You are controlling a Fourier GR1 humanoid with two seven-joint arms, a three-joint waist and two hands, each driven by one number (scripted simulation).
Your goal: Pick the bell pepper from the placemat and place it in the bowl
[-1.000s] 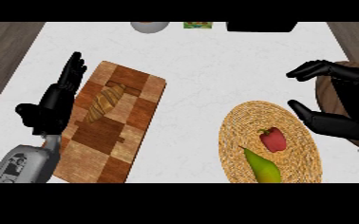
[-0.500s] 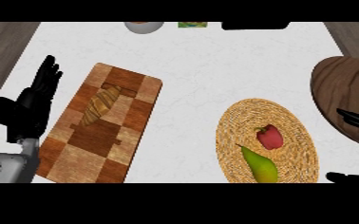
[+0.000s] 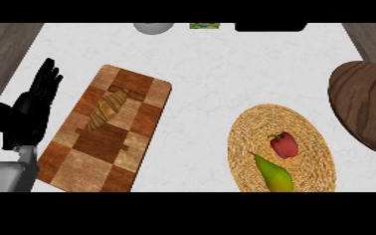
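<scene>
Bench: white top that carries everything below.
Cutting board: chequered wood, set aslant at the left, well apart from the task's things.
Placemat: round, woven, at the right; starting place of the bell pepper.
Bowl: dark wood, cut off by the right edge, just beside the placemat; the carry looks short.
Left hand: at the left edge, fingers straight and raised, holding nothing; resting, probably because the work lies on the far side.
Right hand: out of view, state unknown; judged the nearer one for the pick.
Bread: lies on the cutting board.
Pear: green, on the placemat, close beside the pepper; could crowd a grasp.
Bell pepper: red, on the placemat, not yet picked.
</scene>
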